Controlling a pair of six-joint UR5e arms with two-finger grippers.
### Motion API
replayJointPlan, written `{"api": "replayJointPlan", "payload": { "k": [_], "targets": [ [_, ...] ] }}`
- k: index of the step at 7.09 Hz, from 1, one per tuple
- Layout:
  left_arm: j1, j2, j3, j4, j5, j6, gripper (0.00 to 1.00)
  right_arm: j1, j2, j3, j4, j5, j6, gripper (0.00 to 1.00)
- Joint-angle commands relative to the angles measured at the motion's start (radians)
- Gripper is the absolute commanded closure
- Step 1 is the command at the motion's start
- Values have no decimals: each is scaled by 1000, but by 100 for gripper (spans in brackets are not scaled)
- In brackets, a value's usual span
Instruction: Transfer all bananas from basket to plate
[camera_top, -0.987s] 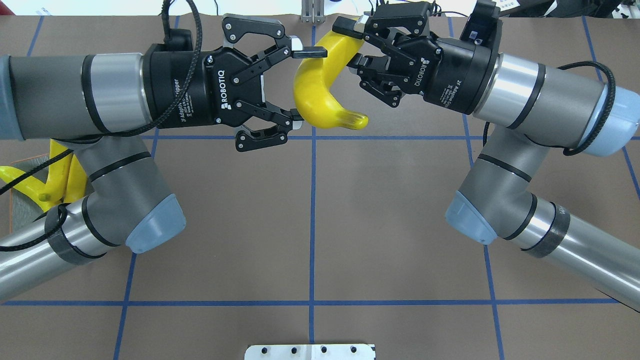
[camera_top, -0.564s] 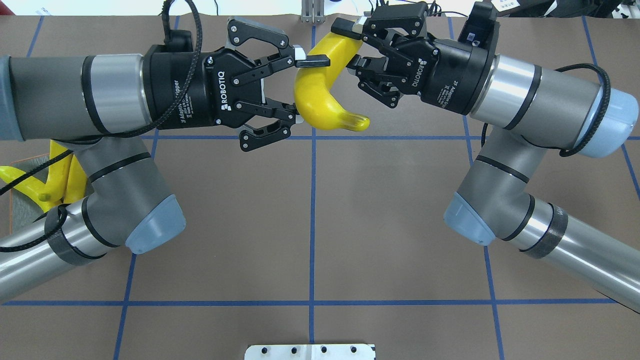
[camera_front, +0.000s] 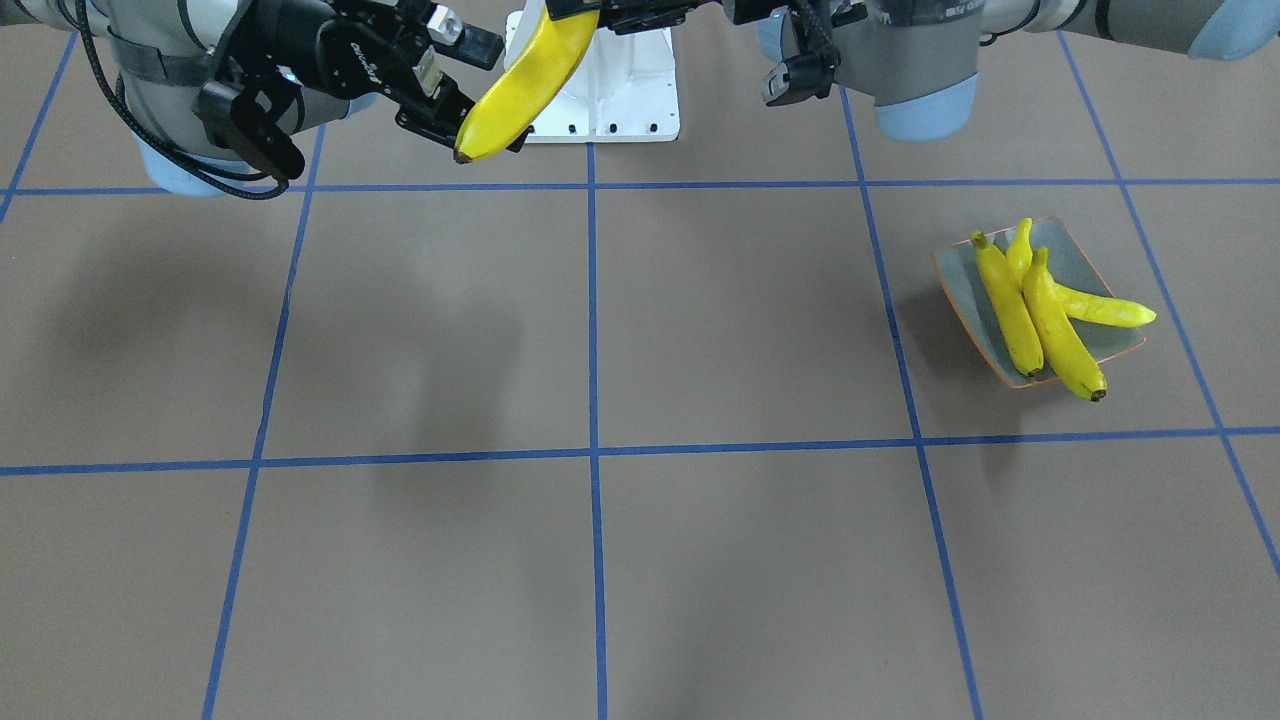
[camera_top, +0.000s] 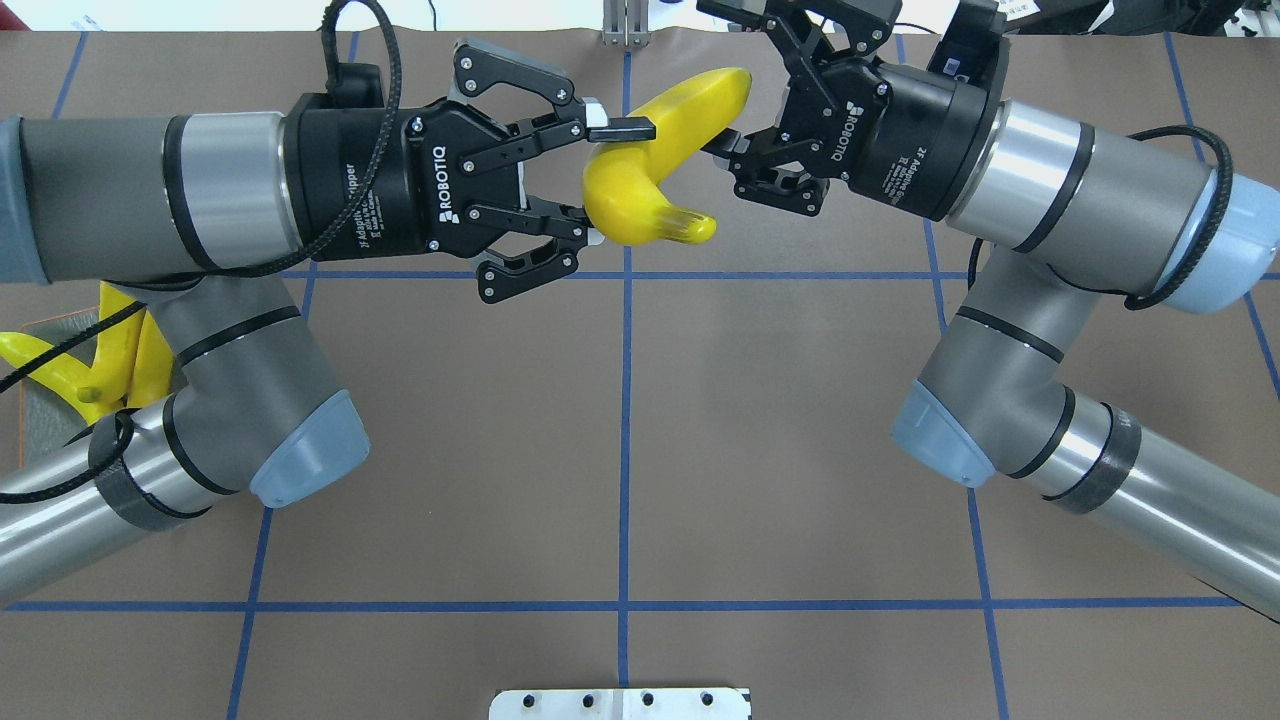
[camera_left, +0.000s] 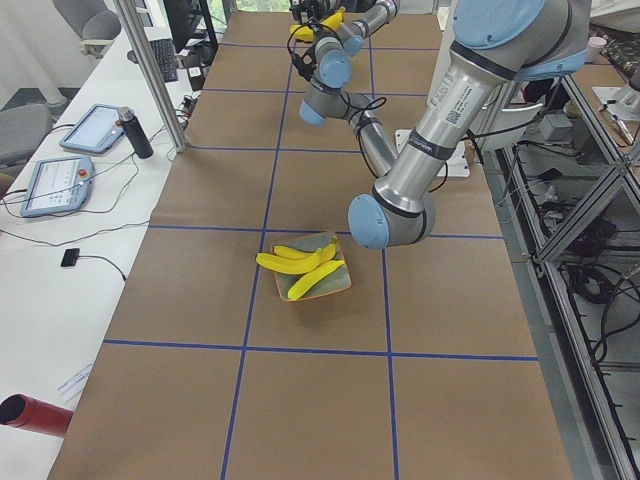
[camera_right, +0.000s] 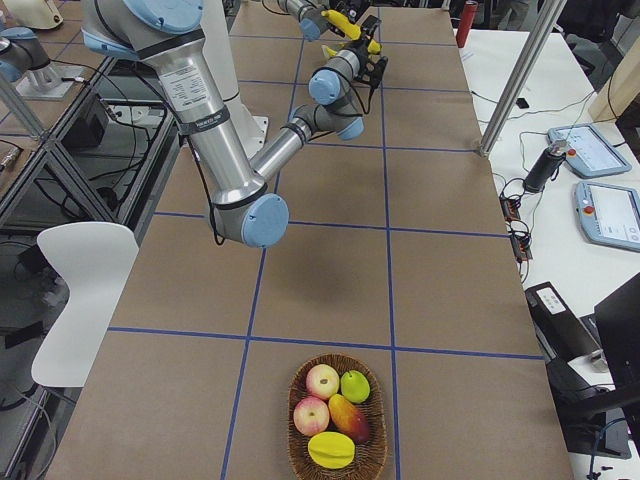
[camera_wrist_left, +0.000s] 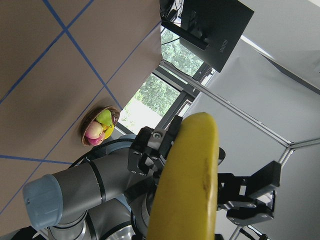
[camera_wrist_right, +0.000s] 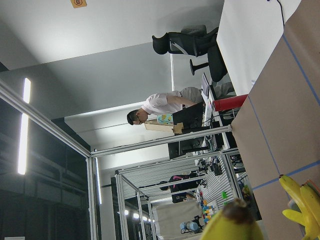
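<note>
One yellow banana (camera_top: 640, 150) hangs in the air over the table's far middle. My left gripper (camera_top: 612, 182) is shut on its bend. My right gripper (camera_top: 728, 82) stands open, its fingers spread either side of the banana's far end without gripping it. In the front view the banana (camera_front: 520, 85) slants down from the left gripper (camera_front: 610, 12) past the open right gripper (camera_front: 468, 88). The grey-green plate (camera_front: 1100, 345) holds three bananas (camera_front: 1040, 315). In the overhead view the plate (camera_top: 40, 425) is mostly hidden under my left arm. The basket (camera_right: 337, 462) shows no bananas.
The wicker basket holds apples, a mango and other fruit at the table's end on my right. A white mount (camera_front: 620, 100) sits at the robot's base. Both elbows (camera_top: 300, 450) hang low over the brown, blue-taped table (camera_top: 620, 450).
My left gripper closed on the banana's bend. My right gripper opened and let go of the far end. The banana tilted slightly.
</note>
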Motion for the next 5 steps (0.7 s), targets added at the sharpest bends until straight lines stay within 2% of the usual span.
{"api": "replayJointPlan", "payload": {
  "k": [1, 3, 4, 5],
  "targets": [
    [-5, 4, 6, 0, 3, 1, 100, 50, -21, 0, -3, 34, -6, 0],
    [-7, 5, 12, 0, 29, 0, 100, 163, -73, -14, -5, 176, -6, 0],
    [-8, 5, 11, 0, 36, -2, 100, 182, -81, -31, -5, 195, -10, 0],
    [-10, 5, 12, 0, 37, -2, 100, 228, -94, -52, -6, 268, -23, 0]
  ]
}}
